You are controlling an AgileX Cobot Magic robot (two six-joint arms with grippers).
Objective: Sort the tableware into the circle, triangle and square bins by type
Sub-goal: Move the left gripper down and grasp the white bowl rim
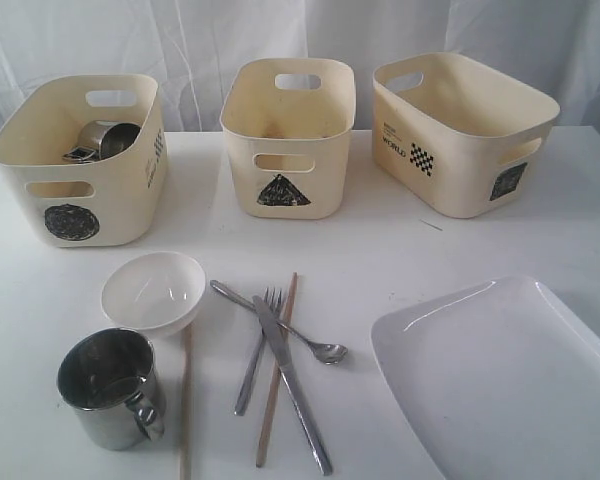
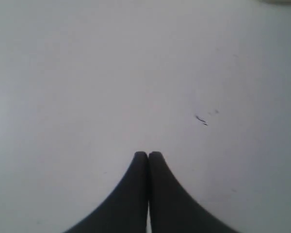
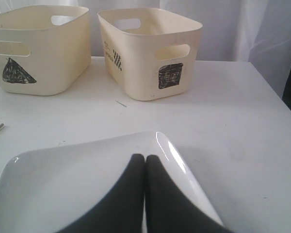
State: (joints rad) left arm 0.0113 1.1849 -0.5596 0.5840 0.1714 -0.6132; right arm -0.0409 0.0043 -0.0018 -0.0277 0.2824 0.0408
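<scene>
A white bowl (image 1: 153, 290) and a steel mug (image 1: 110, 388) stand at the front left of the table. At the front middle a spoon (image 1: 280, 322), fork (image 1: 252, 365) and knife (image 1: 292, 385) lie crossed over one wooden chopstick (image 1: 277, 370). The other chopstick (image 1: 185, 400) lies beside the mug. A second steel mug (image 1: 105, 140) lies in the circle bin (image 1: 72, 190). The large white plate (image 1: 500, 380) sits at the front right. No steel bowl shows. My left gripper (image 2: 148, 154) is shut over bare table. My right gripper (image 3: 145, 157) is shut, empty, above the plate (image 3: 63, 184).
The triangle bin (image 1: 288, 140) stands at the back middle and the square bin (image 1: 460, 135) at the back right; neither shows anything inside. White curtains hang behind the table. Neither arm appears in the exterior view.
</scene>
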